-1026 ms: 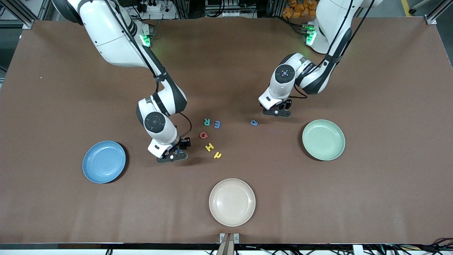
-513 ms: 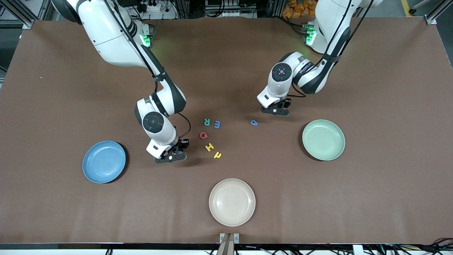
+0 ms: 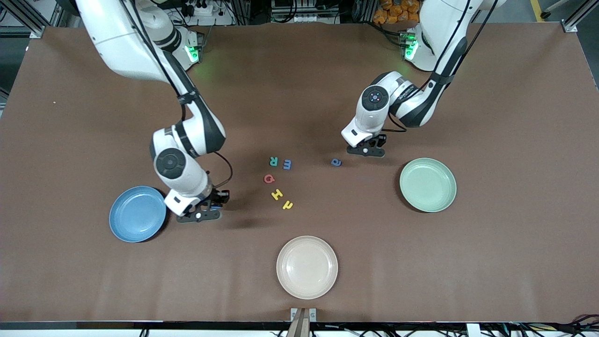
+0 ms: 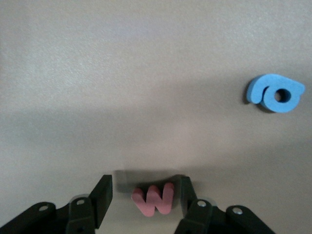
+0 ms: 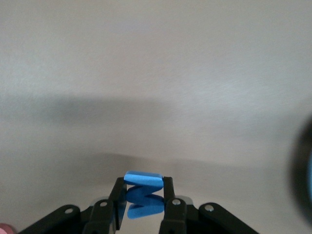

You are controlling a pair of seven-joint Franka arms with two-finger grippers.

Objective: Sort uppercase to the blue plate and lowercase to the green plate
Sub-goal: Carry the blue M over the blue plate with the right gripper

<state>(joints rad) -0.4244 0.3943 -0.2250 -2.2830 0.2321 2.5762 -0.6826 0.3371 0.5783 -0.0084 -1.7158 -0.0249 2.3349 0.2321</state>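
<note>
Right claw clamped on blue W; carry level until blue plate lies squarely beneath; left claw apart around red w.

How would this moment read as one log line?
right gripper: shut on blue W, beside blue plate | left gripper: open around red w

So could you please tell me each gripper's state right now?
Left gripper: open around the red w.
Right gripper: shut on the blue W.
</note>
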